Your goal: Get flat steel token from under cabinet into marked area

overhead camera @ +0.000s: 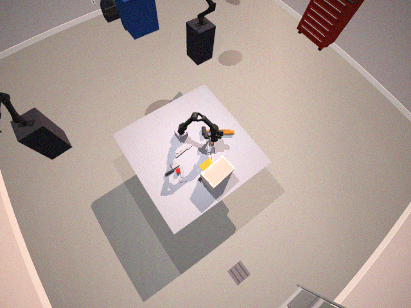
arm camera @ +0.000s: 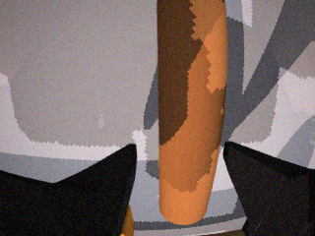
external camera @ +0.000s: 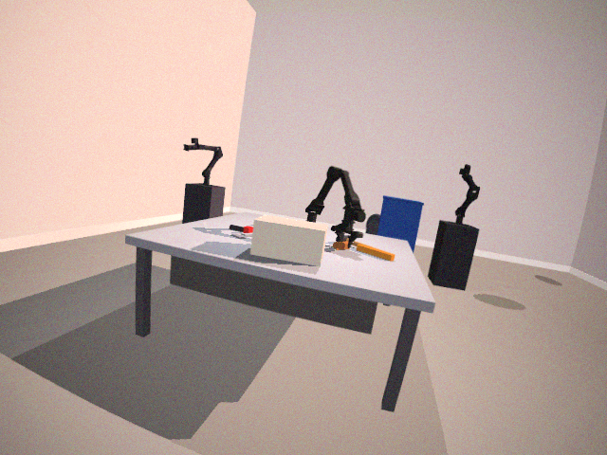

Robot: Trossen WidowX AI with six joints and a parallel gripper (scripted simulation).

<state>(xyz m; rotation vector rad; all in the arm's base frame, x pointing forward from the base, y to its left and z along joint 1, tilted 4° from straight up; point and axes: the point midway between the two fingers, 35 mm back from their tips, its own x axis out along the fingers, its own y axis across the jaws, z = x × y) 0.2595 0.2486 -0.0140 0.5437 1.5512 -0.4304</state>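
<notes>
The cream cabinet [overhead camera: 218,171] [external camera: 287,240] stands on the table. A yellow patch [overhead camera: 205,163] lies in front of it, apparently the marked area. The steel token cannot be made out. My gripper [overhead camera: 213,140] [external camera: 350,244] [arm camera: 180,145] is open, low over the table and short of the yellow patch. An orange handle [overhead camera: 212,144] [external camera: 340,245] [arm camera: 184,211] lies between its fingers, with a gap on each side in the wrist view. A thin grey part extends from the handle towards the cabinet in the top view. Its far end is too small to tell.
A long orange bar [overhead camera: 228,132] [external camera: 375,251] lies beside the gripper. A red block [overhead camera: 178,171] [external camera: 248,228] with a dark handle [overhead camera: 169,172] [external camera: 236,227] and a pale piece [overhead camera: 182,151] lie elsewhere on the table. A small black object [overhead camera: 200,179] is by the cabinet.
</notes>
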